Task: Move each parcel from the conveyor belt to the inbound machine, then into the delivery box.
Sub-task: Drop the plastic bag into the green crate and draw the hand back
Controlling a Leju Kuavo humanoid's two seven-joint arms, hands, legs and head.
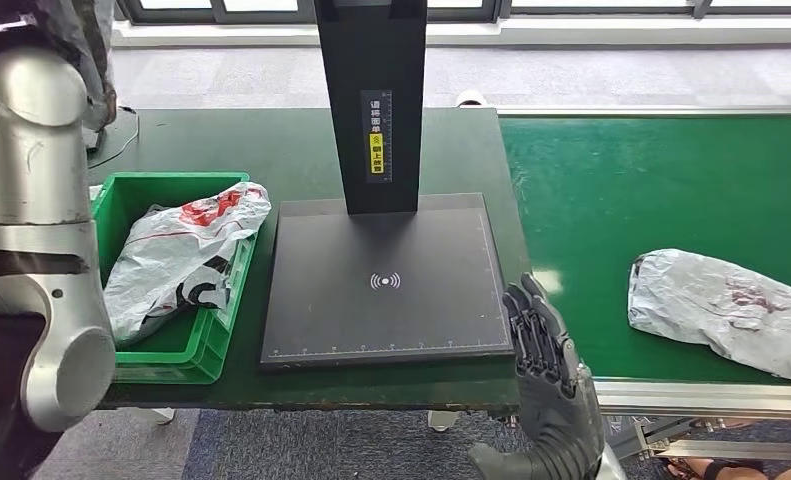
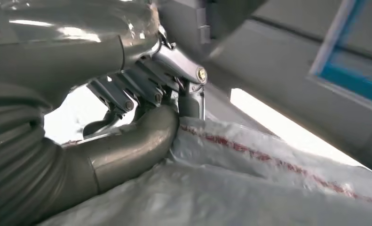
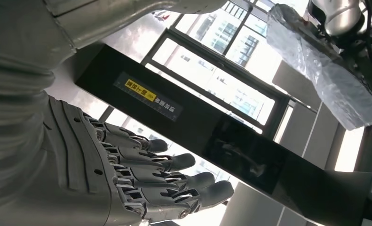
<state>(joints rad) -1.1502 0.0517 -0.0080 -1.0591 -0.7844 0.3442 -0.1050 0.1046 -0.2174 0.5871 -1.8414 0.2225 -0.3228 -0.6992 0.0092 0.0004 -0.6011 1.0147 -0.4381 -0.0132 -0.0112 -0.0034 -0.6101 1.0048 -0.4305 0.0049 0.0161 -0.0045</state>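
A grey parcel with dark red marks (image 1: 726, 310) lies on the green conveyor belt (image 1: 651, 190) at the right. Another crumpled parcel, white with red and black print (image 1: 176, 255), lies in the green delivery box (image 1: 161, 180) at the left. In the left wrist view my left hand (image 2: 127, 108) holds a third parcel (image 2: 268, 179), thumb against its edge, fingers closed on it. My right hand (image 1: 549, 345) hovers by the front right corner of the black inbound machine plate (image 1: 386, 280). Its fingers (image 3: 174, 181) are stretched out and empty.
The machine's black post (image 1: 371, 100) rises from the back of the plate and crosses the right wrist view (image 3: 198, 127). My silver left arm (image 1: 26, 250) stands tall beside the box. The belt's metal frame (image 1: 701, 395) runs along its near edge.
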